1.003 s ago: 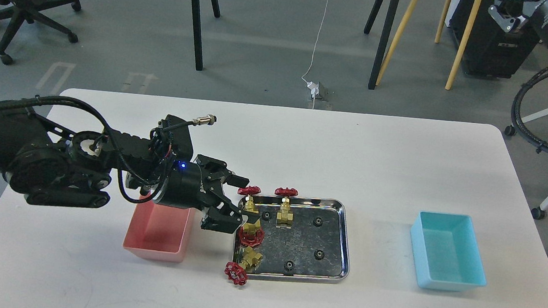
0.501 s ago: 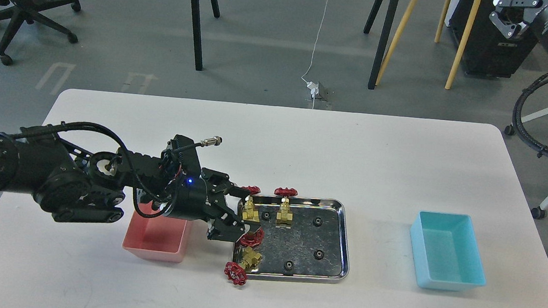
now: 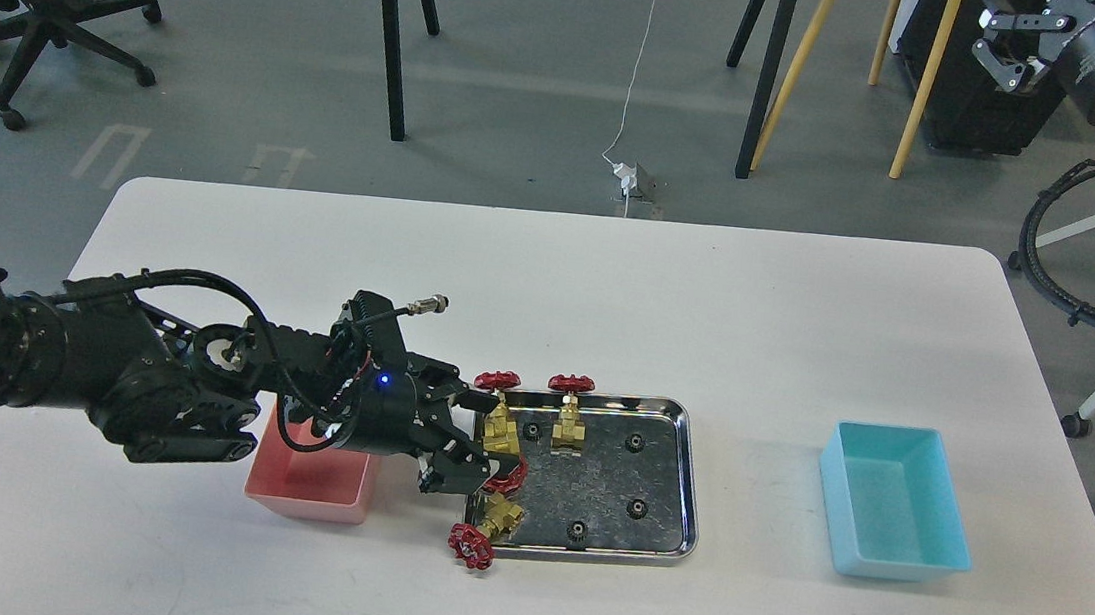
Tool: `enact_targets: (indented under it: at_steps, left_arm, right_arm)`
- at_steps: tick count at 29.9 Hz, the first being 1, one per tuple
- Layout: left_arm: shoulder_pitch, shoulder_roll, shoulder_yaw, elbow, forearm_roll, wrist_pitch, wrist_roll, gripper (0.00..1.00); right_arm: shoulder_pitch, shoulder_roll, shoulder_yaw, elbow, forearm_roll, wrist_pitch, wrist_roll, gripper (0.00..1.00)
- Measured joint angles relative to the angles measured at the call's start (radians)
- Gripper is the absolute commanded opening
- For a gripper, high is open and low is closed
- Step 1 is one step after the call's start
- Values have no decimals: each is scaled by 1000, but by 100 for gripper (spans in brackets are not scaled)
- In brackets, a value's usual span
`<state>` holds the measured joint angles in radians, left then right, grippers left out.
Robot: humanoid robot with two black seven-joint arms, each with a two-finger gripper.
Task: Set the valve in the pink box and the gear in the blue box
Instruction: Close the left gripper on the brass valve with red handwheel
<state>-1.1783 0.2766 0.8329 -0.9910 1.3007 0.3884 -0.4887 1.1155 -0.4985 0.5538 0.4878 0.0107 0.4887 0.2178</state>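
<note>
Near the lower centre of the frame, the left gripper is being held at the left edge of the steel tray, with its two fingers spread apart around the brass body of a valve. Nothing is being clamped yet, as far as can be judged; the lower finger is partly hiding a second valve, so contact there cannot be told for sure. A third valve is lying over the tray's lower left rim, and a fourth is lying near the top edge. The black gears are being left scattered in the tray. The pink box is sitting just left of the tray, partly under the arm, and the blue box is at the lower right, well apart. The right gripper is being kept at the upper right corner; it is open.

A risk is being seen here: the valves are crowded together, so closing may pinch two at once or knock the neighbour off the tray.
</note>
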Motion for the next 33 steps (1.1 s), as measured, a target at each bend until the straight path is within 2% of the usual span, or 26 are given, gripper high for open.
enact_targets:
  at_steps: [8, 23, 30, 33]
  left_arm:
    - [3, -2, 1, 3, 0, 0, 0, 62]
    - [33, -8, 6, 27, 0, 0, 0, 59]
    - [34, -11, 7, 28, 0, 0, 0, 51]
    - [34, -11, 8, 30, 0, 0, 0, 41]
  right_arm:
    - [-9, 0, 0, 0, 1, 0, 0, 100]
    - [-11, -3, -2, 2, 1, 0, 0, 100]
    - [-18, -3, -2, 3, 1, 0, 0, 100]
    - [-20, -3, -2, 3, 1, 0, 0, 100]
